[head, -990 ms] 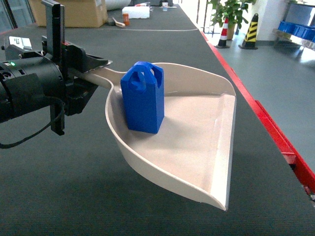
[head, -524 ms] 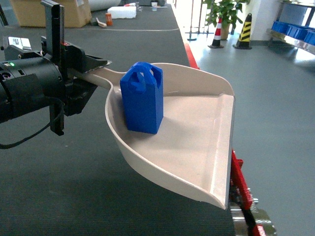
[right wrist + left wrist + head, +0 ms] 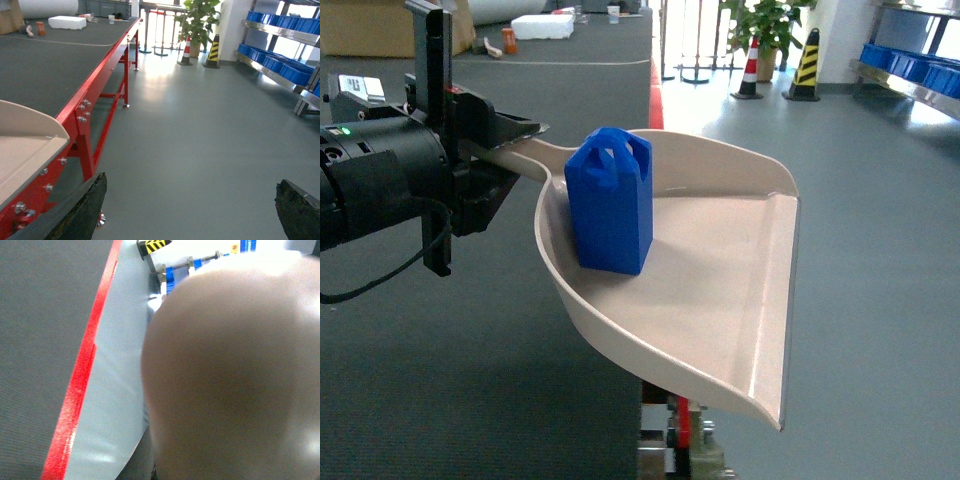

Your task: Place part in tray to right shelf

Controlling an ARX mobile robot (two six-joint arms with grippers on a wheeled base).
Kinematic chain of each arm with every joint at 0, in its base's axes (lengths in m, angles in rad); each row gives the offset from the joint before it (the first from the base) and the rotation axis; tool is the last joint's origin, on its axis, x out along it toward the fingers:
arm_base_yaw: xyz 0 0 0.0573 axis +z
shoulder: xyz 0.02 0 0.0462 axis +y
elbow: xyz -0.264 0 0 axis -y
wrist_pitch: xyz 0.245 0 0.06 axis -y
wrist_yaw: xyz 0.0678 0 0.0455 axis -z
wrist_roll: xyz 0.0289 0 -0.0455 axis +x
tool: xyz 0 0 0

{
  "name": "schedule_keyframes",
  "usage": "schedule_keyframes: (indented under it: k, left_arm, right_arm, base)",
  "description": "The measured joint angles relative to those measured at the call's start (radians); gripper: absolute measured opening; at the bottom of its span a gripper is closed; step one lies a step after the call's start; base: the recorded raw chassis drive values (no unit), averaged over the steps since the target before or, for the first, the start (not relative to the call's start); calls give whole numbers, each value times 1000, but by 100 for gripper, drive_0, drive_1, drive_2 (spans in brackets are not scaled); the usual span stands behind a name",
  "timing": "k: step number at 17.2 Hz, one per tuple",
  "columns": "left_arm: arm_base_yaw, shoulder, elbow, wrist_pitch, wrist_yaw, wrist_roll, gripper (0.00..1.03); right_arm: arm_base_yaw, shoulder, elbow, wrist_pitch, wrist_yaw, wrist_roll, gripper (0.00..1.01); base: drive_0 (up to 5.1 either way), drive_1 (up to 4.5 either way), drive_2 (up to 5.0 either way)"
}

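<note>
With the left gripper (image 3: 505, 150) clamped on the tray (image 3: 720, 290) handle and the right fingers (image 3: 85, 210) apart, the part (image 3: 611, 205) rides upright inside toward the right shelf (image 3: 280, 50); next the tray must stay level.

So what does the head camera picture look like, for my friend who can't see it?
A small bright blue plastic block stands upright in a glossy beige dustpan-shaped tray. The black left gripper holds the tray's handle above a dark table edge and grey floor. Blue crates sit on a distant steel shelf.
</note>
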Motion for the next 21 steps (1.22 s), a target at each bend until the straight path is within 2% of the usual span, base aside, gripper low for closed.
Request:
schedule_keyframes:
  k: [15, 21]
  left_arm:
    - [0, 0, -1, 2, -1, 0, 19]
    - [-1, 0, -1, 1, -1, 0, 19]
  right_arm:
    - [0, 0, 0, 3, 0, 0, 98]
    - [0, 0, 0, 2, 0, 0, 98]
  base:
    - [486, -125, -348]
    - [496, -247, -247]
